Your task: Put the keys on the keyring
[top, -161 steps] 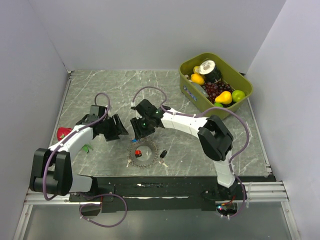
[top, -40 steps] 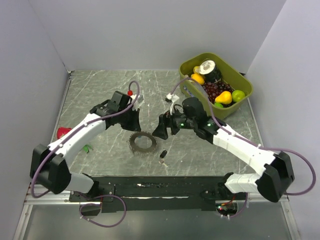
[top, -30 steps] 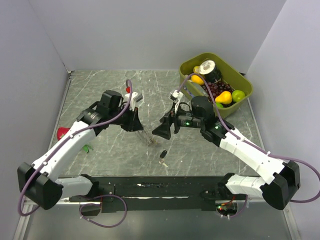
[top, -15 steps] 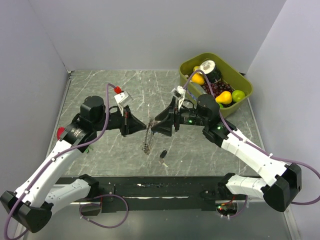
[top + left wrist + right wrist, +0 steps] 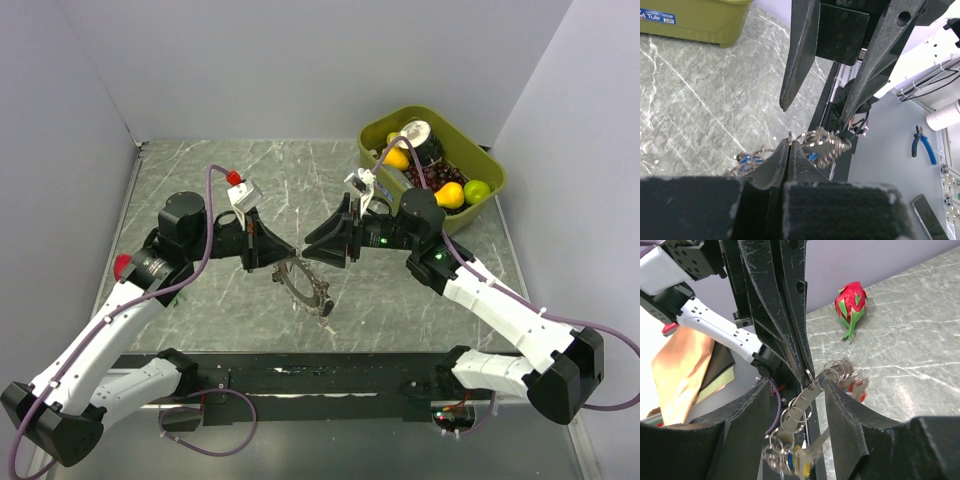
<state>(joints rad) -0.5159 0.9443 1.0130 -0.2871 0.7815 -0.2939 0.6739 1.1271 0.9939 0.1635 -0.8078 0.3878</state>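
Observation:
My left gripper [image 5: 288, 256] is shut on the keyring [image 5: 304, 282], a grey coiled ring that hangs tilted above the table. In the left wrist view the left gripper [image 5: 789, 142] pinches a thin loop, and the keyring [image 5: 822, 142] trails to the right with a blue key [image 5: 747, 160] behind it. My right gripper [image 5: 312, 250] faces it with jaws apart. In the right wrist view the keyring [image 5: 807, 395] runs between the right gripper [image 5: 796, 385], clear of its fingers. A red key [image 5: 857, 387] dangles from it. A black key [image 5: 325, 307] lies on the table.
A green bin [image 5: 385, 188] full of toy fruit stands at the back right. A red dragon fruit toy [image 5: 124, 265] lies at the left edge, also in the right wrist view [image 5: 850, 305]. A small green item [image 5: 172, 296] lies near it.
The right gripper's jaws are still apart near the keyring. The keyring has swung from edge-on to tilted, still held by the left gripper.

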